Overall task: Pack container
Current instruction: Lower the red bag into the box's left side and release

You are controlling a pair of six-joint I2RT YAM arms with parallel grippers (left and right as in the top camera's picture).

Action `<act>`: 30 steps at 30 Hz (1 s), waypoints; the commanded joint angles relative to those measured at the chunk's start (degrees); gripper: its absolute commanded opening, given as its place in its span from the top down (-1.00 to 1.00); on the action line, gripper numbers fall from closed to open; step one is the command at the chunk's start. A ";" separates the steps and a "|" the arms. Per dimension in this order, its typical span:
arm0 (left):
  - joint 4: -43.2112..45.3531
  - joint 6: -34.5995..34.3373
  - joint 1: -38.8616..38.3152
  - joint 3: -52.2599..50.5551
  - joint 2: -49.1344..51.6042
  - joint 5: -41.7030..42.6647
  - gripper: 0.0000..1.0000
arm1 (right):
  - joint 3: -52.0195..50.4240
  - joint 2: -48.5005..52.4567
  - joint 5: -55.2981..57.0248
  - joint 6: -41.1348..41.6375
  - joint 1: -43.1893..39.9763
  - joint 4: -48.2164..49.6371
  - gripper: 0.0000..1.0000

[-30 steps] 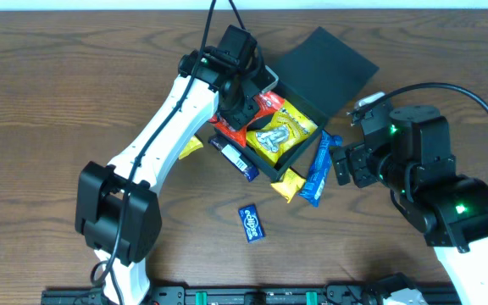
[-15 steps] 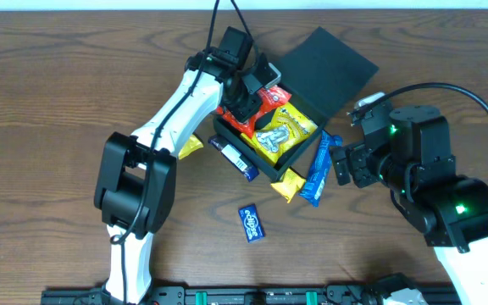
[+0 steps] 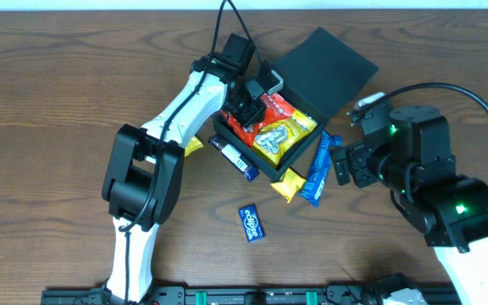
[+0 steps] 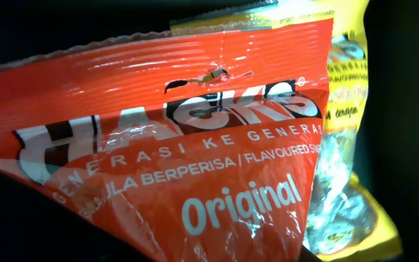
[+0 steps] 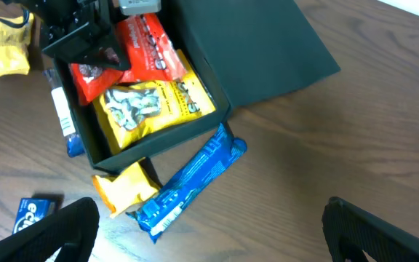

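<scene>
at the centre of the table (image 3: 49, 102), the container (image 3: 324, 63), lid thrown back, holds a red packet (image 3: 280, 108) under the left gripper (image 3: 250, 100), jaws' state not tellable; right gripper (image 5: 209, 218) gapes empty; risk: packet snagging, lifting out on withdrawal.

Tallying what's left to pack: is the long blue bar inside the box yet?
No, the blue bar lies on the table outside the container, next to a yellow packet.
</scene>
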 commanded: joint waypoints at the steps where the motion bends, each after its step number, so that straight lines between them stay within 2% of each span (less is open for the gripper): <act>1: -0.87 -0.33 0.28 1.40 0.76 -4.00 0.34 | -0.15 -0.09 0.37 -0.79 -0.57 -0.02 -0.99; 6: -1.51 -0.42 0.28 1.27 0.76 -4.22 0.17 | -0.15 -0.09 0.37 -0.79 -0.57 -0.02 -0.98; 9: -1.53 -1.60 0.28 1.25 0.76 -4.15 -0.14 | -0.15 -0.09 0.37 -0.79 -0.57 -0.02 -0.99; 13: -1.75 -1.62 0.20 1.31 0.59 -4.37 -0.26 | -0.15 -0.09 0.37 -0.79 -0.57 -0.04 -0.98; 17: -4.13 -4.39 0.37 2.91 -0.59 -4.37 -0.51 | -0.15 -0.09 0.37 -0.79 -0.57 -0.02 -0.99; 19: -6.71 -4.39 0.55 4.55 -1.90 -4.39 -0.70 | -0.15 -0.09 0.37 -0.79 -0.57 -0.02 -0.98; 21: -8.57 -4.68 0.61 5.62 -3.39 -4.39 -0.73 | -0.15 -0.09 0.37 -0.79 -0.57 -0.02 -0.99; 23: -9.20 -6.56 0.61 6.21 -4.87 -4.42 -0.95 | -0.15 -0.09 0.37 -0.79 -0.57 -0.02 -0.98; 26: -9.20 -8.83 0.61 6.25 -7.54 -4.98 -0.97 | -0.15 -0.09 0.37 -0.79 -0.57 -0.02 -0.98; 29: -9.62 -9.88 0.61 6.23 -9.44 -9.64 -1.00 | -0.15 -0.09 0.37 -0.79 -0.57 -0.02 -0.98; 30: -9.81 -11.10 0.61 6.23 -9.70 -11.65 -0.71 | -0.15 -0.09 0.37 -0.79 -0.57 -0.02 -0.99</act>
